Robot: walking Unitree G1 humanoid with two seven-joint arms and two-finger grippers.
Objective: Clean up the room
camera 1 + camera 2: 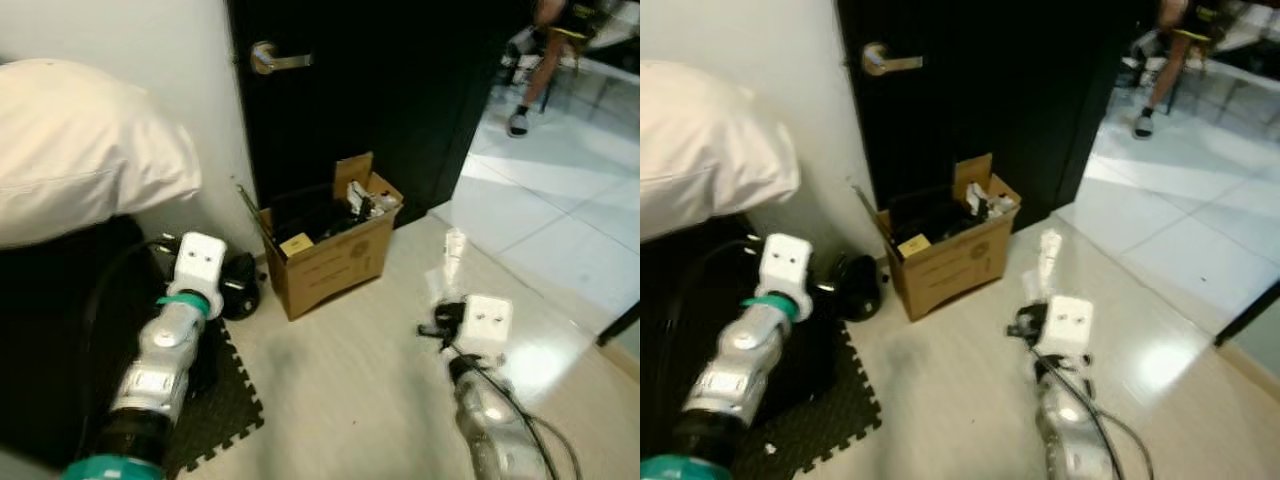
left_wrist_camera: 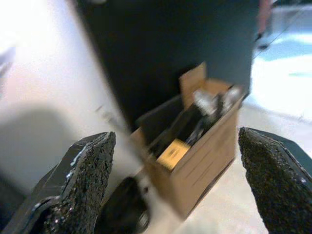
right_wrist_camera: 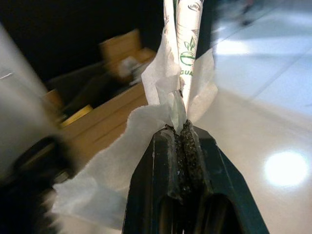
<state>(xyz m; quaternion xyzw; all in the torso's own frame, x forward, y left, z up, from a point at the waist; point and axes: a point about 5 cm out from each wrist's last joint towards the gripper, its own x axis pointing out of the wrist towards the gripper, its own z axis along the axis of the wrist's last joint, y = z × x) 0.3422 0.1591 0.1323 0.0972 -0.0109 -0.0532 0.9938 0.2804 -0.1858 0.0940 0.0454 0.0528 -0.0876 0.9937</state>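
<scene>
Right gripper point(image 3: 183, 134) with fingers pressed together on a wrapper point(image 3: 187, 53), a paper sleeve with green print and a torn tissue-like skirt; the wrapper's long axis runs straight out along the fingers, so it points away from the wrist. In the head views the wrapper point(image 1: 455, 250) stands above the floor point(image 1: 350, 380), to the right of an open cardboard box point(image 1: 335, 262) that sits against a dark door point(image 1: 380, 90) and already holds mixed scraps. The box lies forward and to the left of the right gripper, near but apart; the drop presumably calls for a leftward reach over the rim. Left gripper point(image 2: 178, 195) hangs with fingers spread wide and empty, aimed at the same box, beside a black mat point(image 1: 215, 410). A pillow point(image 1: 80, 150) lies at far left.
</scene>
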